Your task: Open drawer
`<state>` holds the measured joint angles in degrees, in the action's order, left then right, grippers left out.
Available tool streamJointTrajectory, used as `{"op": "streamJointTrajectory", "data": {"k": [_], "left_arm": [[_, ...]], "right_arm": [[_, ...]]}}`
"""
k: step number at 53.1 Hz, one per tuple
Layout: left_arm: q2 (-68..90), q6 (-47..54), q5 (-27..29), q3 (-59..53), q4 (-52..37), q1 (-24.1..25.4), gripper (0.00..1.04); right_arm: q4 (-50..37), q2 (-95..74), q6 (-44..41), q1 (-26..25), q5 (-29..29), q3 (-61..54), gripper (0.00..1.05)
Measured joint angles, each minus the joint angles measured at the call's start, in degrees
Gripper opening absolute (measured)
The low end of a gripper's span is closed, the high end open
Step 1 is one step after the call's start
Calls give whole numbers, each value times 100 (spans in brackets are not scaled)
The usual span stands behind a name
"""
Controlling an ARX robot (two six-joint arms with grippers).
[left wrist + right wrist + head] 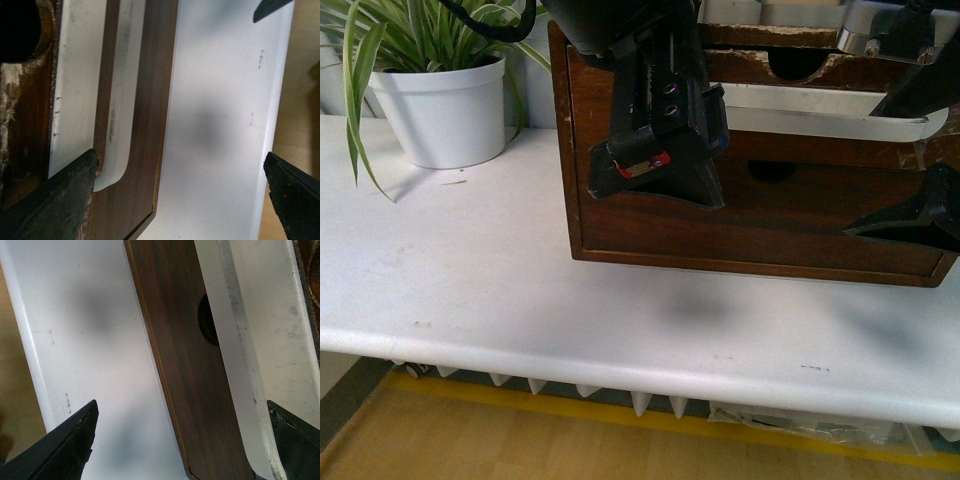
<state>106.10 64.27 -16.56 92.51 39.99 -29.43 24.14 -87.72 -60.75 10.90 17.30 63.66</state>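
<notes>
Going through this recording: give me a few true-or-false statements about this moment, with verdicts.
1. The left gripper and the right gripper both have their fingers spread wide. True.
2. The long handle on the dark brown wooden drawer is black metal. False: it is white plastic.
3. A green plant in a round white pot stands on the white table, left of the brown wooden cabinet. True.
4. The left gripper is clamped on a red cup. False: it holds nothing; one of its fingers is near the handle's end.
</notes>
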Motion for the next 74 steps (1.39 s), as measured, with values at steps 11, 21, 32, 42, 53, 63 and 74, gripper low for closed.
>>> {"op": "streamJointTrajectory", "data": {"k": [11,21,32,42,53,63,74], "left_arm": [[-103,245,33,0,361,-31,99],[-302,490,68,-197,570,-76,99],[-708,748,90,-627,807,-155,99],[-988,883,52,-968,848,-166,99],[-1274,925,-2,-1349,702,-166,99],[-1574,730,-138,-1816,-44,-153,99],[-2387,181,-409,-2636,-920,57,99]], "right_arm": [[289,118,-195,-17,173,-9,96],[535,295,-284,-20,341,-98,96],[839,752,-570,57,472,-446,96],[946,1012,-695,131,518,-658,96],[929,1255,-695,205,590,-879,96],[562,1436,-448,157,868,-1088,96],[195,2229,76,-286,1637,-1403,96]]}}
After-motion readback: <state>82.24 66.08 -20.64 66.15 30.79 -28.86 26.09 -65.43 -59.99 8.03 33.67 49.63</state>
